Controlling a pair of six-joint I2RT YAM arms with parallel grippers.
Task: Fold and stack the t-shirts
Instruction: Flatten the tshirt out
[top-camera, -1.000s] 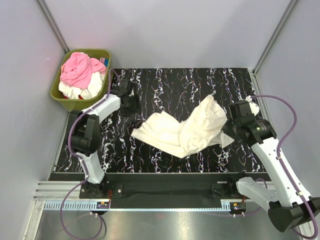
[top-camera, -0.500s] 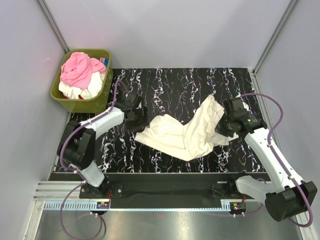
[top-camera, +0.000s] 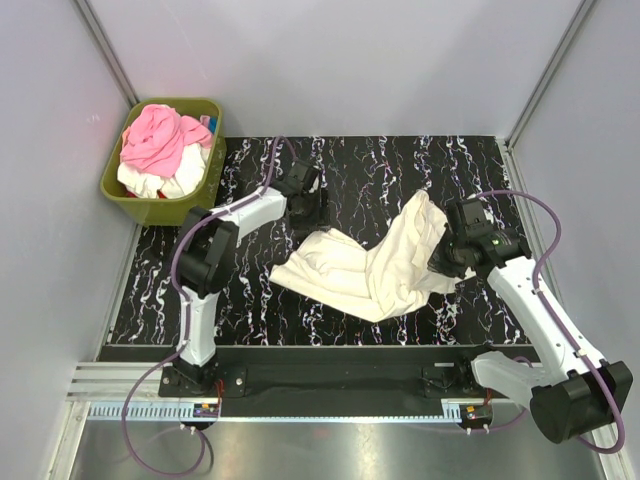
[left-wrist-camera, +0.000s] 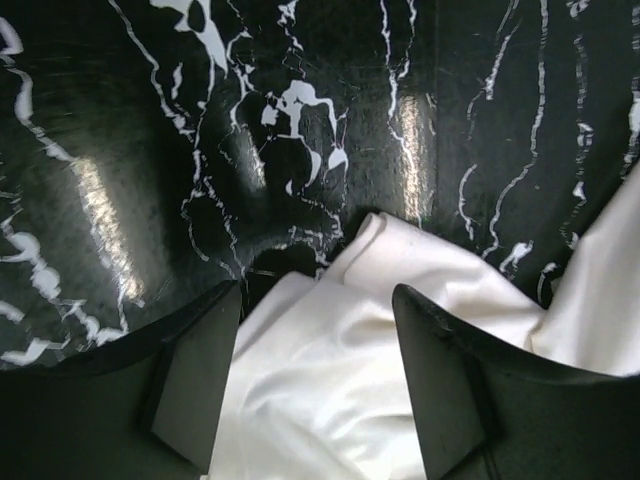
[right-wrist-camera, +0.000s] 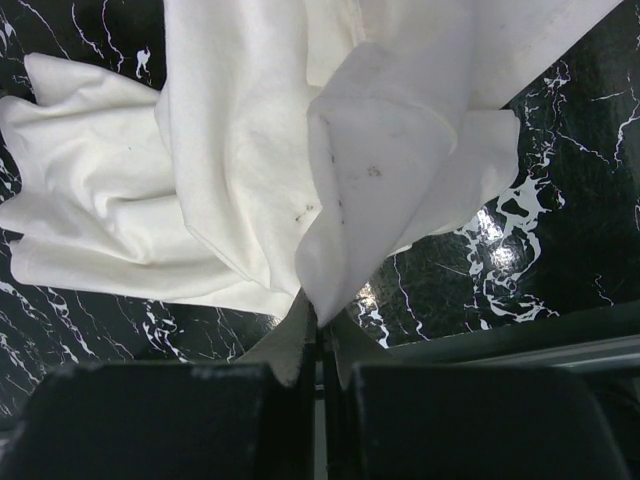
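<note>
A crumpled cream t-shirt lies across the middle of the black marbled table. My left gripper is open at the shirt's far left corner; in the left wrist view its fingers straddle the cloth. My right gripper is shut on the shirt's right edge and holds it lifted; in the right wrist view a fold of cloth runs down into the closed jaws.
An olive bin at the far left corner holds a pink shirt on top of white ones. Grey walls enclose the table. A metal rail runs along the near edge.
My left gripper has moved right from beside the bin to the shirt's far left corner. My right gripper has shifted left with the shirt's edge, and the cloth has bunched inward.
</note>
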